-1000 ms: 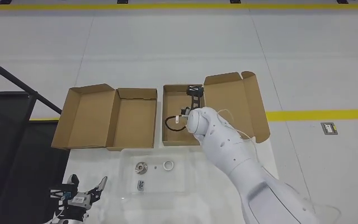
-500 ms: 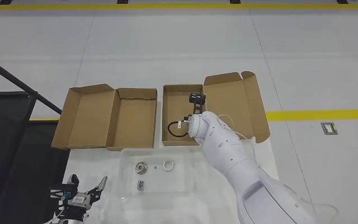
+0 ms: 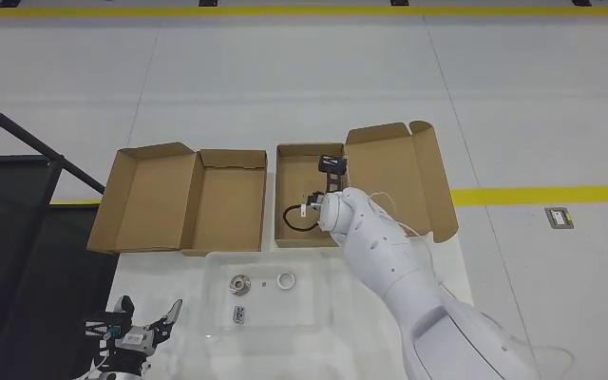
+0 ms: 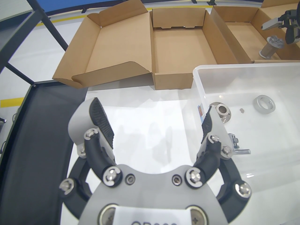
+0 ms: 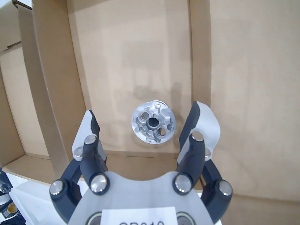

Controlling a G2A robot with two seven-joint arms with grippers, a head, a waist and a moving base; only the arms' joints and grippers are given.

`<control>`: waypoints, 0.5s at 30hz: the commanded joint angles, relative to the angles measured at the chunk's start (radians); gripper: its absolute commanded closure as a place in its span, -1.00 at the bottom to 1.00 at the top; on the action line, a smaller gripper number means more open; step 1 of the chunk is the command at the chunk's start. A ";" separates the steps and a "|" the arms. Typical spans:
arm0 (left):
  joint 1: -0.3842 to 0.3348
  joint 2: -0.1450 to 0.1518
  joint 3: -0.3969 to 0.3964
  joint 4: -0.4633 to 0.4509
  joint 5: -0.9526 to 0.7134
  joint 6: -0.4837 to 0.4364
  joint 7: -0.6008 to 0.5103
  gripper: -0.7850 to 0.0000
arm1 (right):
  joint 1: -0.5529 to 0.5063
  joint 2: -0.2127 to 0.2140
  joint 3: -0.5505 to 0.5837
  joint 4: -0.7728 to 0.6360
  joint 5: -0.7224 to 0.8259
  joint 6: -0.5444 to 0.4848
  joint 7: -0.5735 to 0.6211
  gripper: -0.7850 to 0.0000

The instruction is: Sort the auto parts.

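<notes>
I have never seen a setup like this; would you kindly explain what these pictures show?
This is a two-armed robot sorting auto parts at a table. One picture looks down from above its arms; the other two come from a camera on each wrist. The right gripper hangs with its fingers open, holding nothing, above a cylindrical metal part standing in the right cardboard box. The left gripper, also open and holding nothing, hovers over the table beside a clear bin. In the bin lie a metal ring, a flanged bushing and a small bracket. A second cardboard box stands open beside the first.
</notes>
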 commanded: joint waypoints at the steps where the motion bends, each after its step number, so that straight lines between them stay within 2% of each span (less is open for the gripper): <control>1: 0.000 0.000 0.000 0.000 0.000 0.000 0.000 -1.00 | 0.002 0.001 0.001 -0.014 -0.004 -0.032 -0.016 -0.71; 4: 0.000 0.000 0.000 0.000 0.000 0.000 0.000 -1.00 | 0.002 0.001 -0.010 -0.045 -0.037 -0.102 -0.033 -0.77; 8: 0.000 0.000 0.000 0.000 0.000 0.000 0.000 -1.00 | -0.011 0.001 -0.036 -0.096 -0.100 -0.177 -0.027 -0.75; 12: 0.000 0.000 0.000 0.000 0.000 0.000 0.000 -1.00 | -0.036 0.005 -0.083 -0.164 -0.205 -0.272 0.025 -1.00; 15: 0.000 0.000 0.000 0.000 0.000 0.000 0.000 -1.00 | -0.064 0.012 -0.104 -0.226 -0.265 -0.302 0.051 -1.00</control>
